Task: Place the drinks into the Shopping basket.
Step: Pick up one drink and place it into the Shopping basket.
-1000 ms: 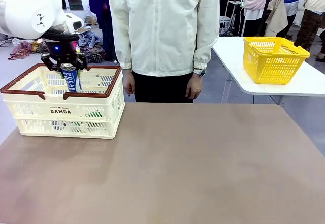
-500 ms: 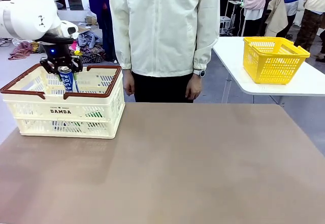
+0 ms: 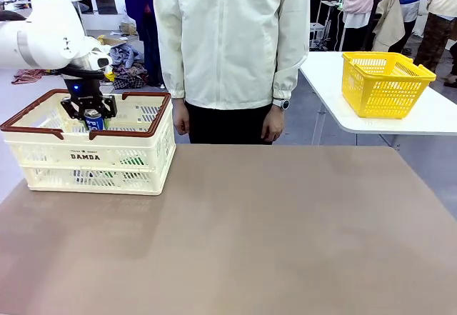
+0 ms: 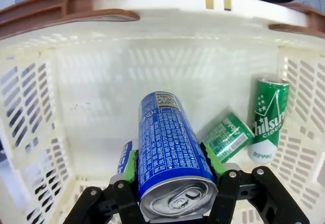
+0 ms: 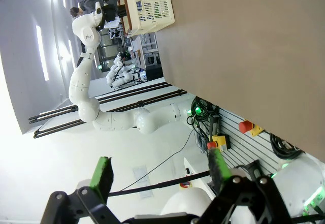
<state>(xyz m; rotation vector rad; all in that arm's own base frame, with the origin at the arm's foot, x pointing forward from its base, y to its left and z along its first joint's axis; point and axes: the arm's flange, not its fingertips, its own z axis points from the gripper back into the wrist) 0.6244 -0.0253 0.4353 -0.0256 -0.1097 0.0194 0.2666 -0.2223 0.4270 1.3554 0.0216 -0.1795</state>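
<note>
A blue can [image 4: 172,158] is pinched by the left claw [image 4: 172,181] inside the shopping basket [image 3: 43,147], above two green cans [image 4: 269,117]; the right claw [image 5: 160,176] is spread.

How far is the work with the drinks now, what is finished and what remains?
Done: two green cans already lie in the Shopping basket, and part of a blue one shows there. In hand: the left gripper holds a blue can inside the basket, not yet let go. Left: releasing it; the table carries no more drinks.
</note>
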